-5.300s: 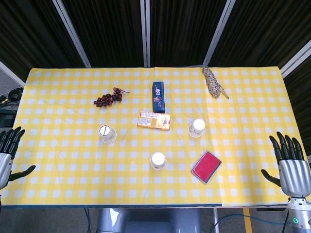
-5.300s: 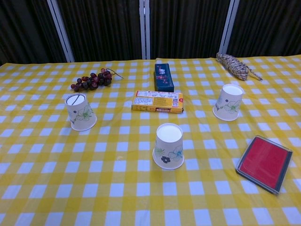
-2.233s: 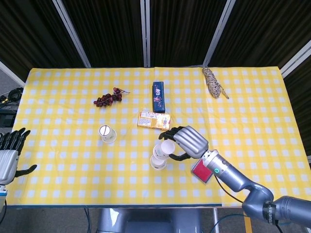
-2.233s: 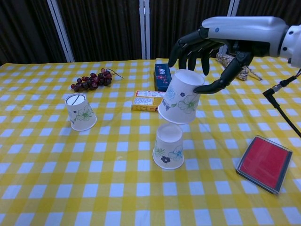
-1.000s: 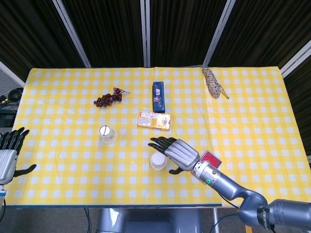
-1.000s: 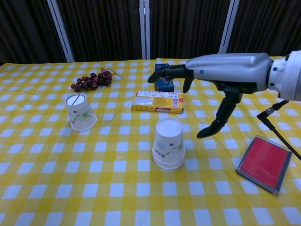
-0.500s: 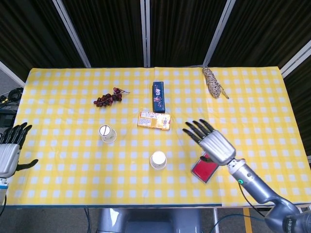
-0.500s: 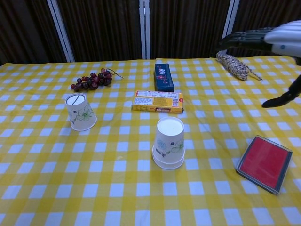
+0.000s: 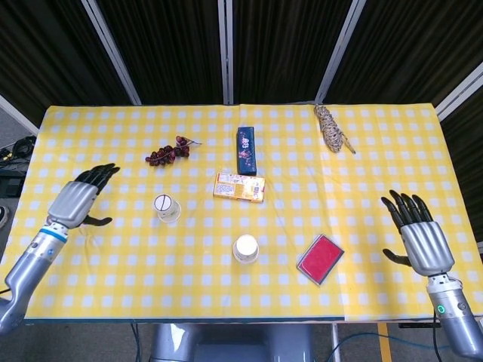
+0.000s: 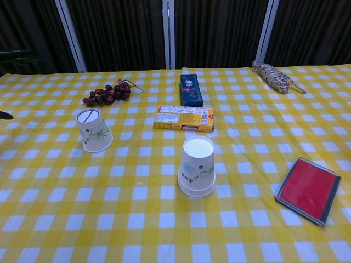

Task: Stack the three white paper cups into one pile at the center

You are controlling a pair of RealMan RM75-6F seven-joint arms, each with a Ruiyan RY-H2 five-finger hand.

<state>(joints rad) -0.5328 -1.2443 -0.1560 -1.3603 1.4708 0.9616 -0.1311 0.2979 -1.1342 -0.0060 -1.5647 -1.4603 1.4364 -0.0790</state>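
Two white paper cups stand upside down as one stack [image 9: 245, 248] [image 10: 197, 166] near the table's middle front. A third upside-down cup [image 9: 167, 207] [image 10: 94, 130] stands alone to the left of it. My left hand [image 9: 78, 200] hovers open over the table's left part, a short way left of the lone cup, fingers spread and empty. In the chest view only its dark fingers and thumb tip show at the left edge. My right hand [image 9: 419, 237] is open and empty at the table's right front edge, far from the cups.
A yellow snack box [image 9: 239, 187] [image 10: 183, 118] lies behind the stack, a dark blue box [image 9: 246, 149] [image 10: 191, 90] further back. Grapes [image 9: 169, 152] [image 10: 107, 93] lie behind the lone cup. A red pad [image 9: 320, 259] [image 10: 307, 190] sits at front right, a twine bundle [image 9: 333, 128] [image 10: 273, 76] at back right.
My right hand set its cup over the centre cup, let go and drew back to the right front edge. My left hand has come in over the table toward the lone cup.
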